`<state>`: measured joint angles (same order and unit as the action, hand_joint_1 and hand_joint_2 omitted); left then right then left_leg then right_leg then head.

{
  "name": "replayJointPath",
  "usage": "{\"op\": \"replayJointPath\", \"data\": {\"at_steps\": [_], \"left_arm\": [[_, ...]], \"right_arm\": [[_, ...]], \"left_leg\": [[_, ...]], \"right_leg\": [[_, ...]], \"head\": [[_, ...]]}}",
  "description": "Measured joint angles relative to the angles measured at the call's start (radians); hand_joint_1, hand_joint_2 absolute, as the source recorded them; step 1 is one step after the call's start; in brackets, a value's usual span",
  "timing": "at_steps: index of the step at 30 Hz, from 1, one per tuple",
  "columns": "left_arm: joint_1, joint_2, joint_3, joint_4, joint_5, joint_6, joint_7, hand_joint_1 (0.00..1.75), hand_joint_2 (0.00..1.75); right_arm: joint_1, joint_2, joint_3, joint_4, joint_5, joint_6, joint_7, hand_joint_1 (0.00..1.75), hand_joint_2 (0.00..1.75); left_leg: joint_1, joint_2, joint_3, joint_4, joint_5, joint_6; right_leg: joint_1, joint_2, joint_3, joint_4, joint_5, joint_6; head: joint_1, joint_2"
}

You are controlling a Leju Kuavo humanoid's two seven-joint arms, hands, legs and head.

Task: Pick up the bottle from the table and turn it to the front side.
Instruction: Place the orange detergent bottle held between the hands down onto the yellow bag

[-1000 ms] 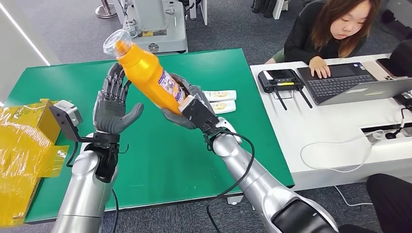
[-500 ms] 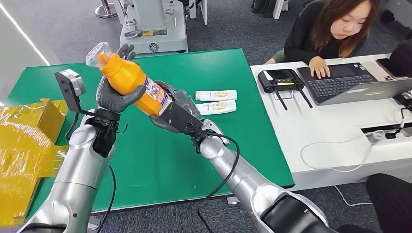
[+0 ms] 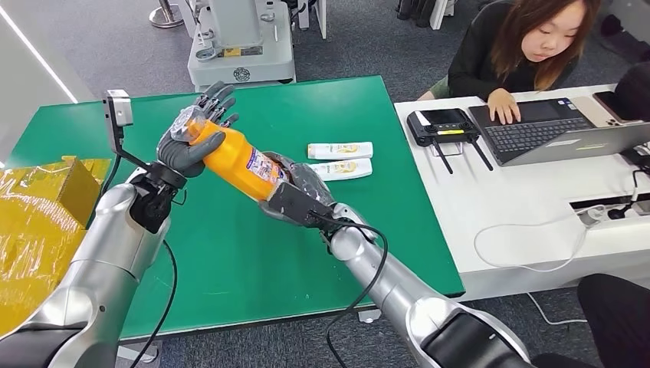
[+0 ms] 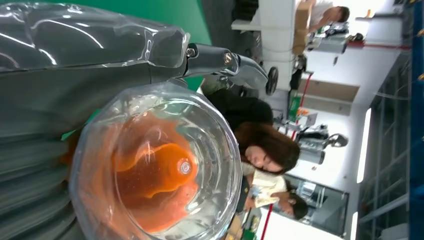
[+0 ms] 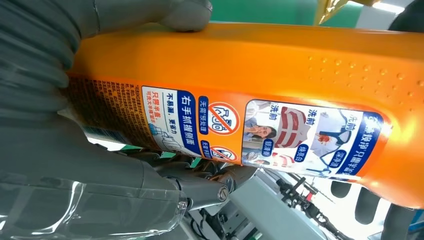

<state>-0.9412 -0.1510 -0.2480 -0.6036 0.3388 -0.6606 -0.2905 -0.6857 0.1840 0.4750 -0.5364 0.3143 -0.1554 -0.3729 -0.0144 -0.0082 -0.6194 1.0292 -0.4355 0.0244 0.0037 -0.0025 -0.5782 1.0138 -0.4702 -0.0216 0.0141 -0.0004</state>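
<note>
An orange bottle (image 3: 239,159) with a clear cap and a printed label hangs tilted above the green table (image 3: 230,253). My right hand (image 3: 295,195) grips its base end, thumb and fingers wrapped round the body (image 5: 280,65). At the neck, just below the clear cap (image 4: 160,175), my left hand (image 3: 195,130) holds it, thumb across the front and the other fingers spread behind. The label with blue panels (image 5: 280,132) faces the right wrist camera.
Two white tubes (image 3: 341,159) lie on the table beyond the bottle. A yellow wrapped box (image 3: 38,222) sits at the table's left end. To the right stands a white desk (image 3: 529,207) with a laptop (image 3: 556,130), a controller and a seated person (image 3: 529,46).
Both hands carried the bottle lower and tipped it flatter. The left hand, open beside it a second ago, closed on the neck and slid up towards the cap.
</note>
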Motion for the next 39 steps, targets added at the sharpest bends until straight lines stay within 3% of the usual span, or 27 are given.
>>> {"op": "replayJointPath", "data": {"at_steps": [1, 2, 8, 19, 20, 23, 24, 30, 36, 39], "left_arm": [[-0.006, 0.002, -0.001, 0.015, 0.002, -0.019, 0.016, 1.58, 1.75], [-0.007, 0.002, -0.002, 0.022, 0.002, -0.029, 0.019, 1.75, 1.75], [-0.001, -0.011, -0.037, 0.046, 0.002, -0.06, -0.012, 1.69, 1.75], [0.013, -0.028, -0.08, 0.031, 0.053, -0.028, -0.05, 1.75, 1.75], [0.015, -0.03, -0.08, 0.029, 0.056, -0.025, -0.053, 1.75, 1.75], [0.019, -0.036, -0.083, 0.023, 0.054, -0.002, -0.065, 1.75, 1.75], [0.021, -0.038, -0.086, 0.019, 0.047, 0.014, -0.074, 1.75, 1.75], [0.054, -0.054, -0.114, 0.005, -0.069, 0.173, -0.142, 1.75, 1.75], [0.05, -0.007, -0.122, -0.054, -0.418, 0.626, -0.297, 1.75, 1.75], [0.027, 0.038, -0.117, -0.1, -0.513, 0.722, -0.316, 1.75, 1.75]], "right_arm": [[0.006, -0.009, 0.0, 0.0, 0.0, -0.006, -0.001, 1.75, 1.75], [0.007, -0.013, 0.0, -0.002, 0.0, -0.01, -0.001, 1.75, 1.75], [0.009, -0.038, -0.009, -0.028, -0.002, -0.025, -0.004, 1.75, 1.75], [0.018, -0.049, -0.035, -0.078, -0.071, -0.021, -0.025, 1.75, 1.75], [0.019, -0.048, -0.036, -0.081, -0.074, -0.02, -0.025, 1.4, 1.75], [0.022, -0.041, -0.039, -0.085, -0.082, -0.017, -0.025, 0.1, 1.75], [0.023, -0.038, -0.041, -0.086, -0.085, -0.016, -0.025, 0.01, 1.75], [0.014, -0.013, -0.049, -0.122, -0.092, -0.014, -0.031, 0.0, 1.75], [0.067, -0.014, -0.055, -0.203, -0.084, 0.002, -0.048, 0.0, 1.75], [0.104, -0.02, -0.054, -0.227, -0.076, 0.003, -0.062, 0.0, 1.75]], "left_leg": [[0.0, 0.0, 0.0, 0.0, 0.0, 0.0], [0.0, 0.0, 0.0, 0.0, 0.0, 0.0], [0.0, 0.001, 0.0, 0.0, 0.0, 0.0], [0.0, 0.001, -0.001, 0.0, 0.0, 0.0], [0.0, 0.0, -0.001, 0.0, 0.0, 0.0], [0.0, 0.0, -0.001, 0.0, 0.0, 0.0], [0.0, 0.0, -0.001, 0.0, 0.0, 0.0], [0.0, 0.001, -0.001, 0.0, 0.0, 0.0], [0.0, 0.004, -0.001, 0.0, 0.0, 0.0], [0.001, 0.003, -0.001, 0.0, 0.0, 0.0]], "right_leg": [[0.0, 0.0, 0.0, 0.0, 0.0, 0.0], [0.0, 0.0, 0.0, 0.0, 0.0, 0.0], [0.0, 0.001, 0.0, 0.0, 0.0, 0.0], [0.0, 0.0, 0.0, 0.0, 0.0, 0.0], [0.0, 0.0, 0.0, 0.0, 0.0, 0.0], [0.0, 0.0, 0.0, 0.0, 0.0, 0.0], [0.0, 0.0, 0.0, 0.0, 0.0, 0.0], [0.0, 0.001, 0.0, 0.0, 0.0, 0.0], [0.0, 0.004, -0.001, 0.0, 0.001, 0.0], [0.001, 0.003, -0.002, 0.001, 0.0, 0.0]], "head": [[0.0, 0.0], [0.0, 0.0], [0.0, 0.0], [0.0, 0.0], [0.0, 0.0], [0.0, 0.0], [0.0, 0.0], [0.0, 0.0], [0.0, 0.0], [0.0, 0.0]]}}
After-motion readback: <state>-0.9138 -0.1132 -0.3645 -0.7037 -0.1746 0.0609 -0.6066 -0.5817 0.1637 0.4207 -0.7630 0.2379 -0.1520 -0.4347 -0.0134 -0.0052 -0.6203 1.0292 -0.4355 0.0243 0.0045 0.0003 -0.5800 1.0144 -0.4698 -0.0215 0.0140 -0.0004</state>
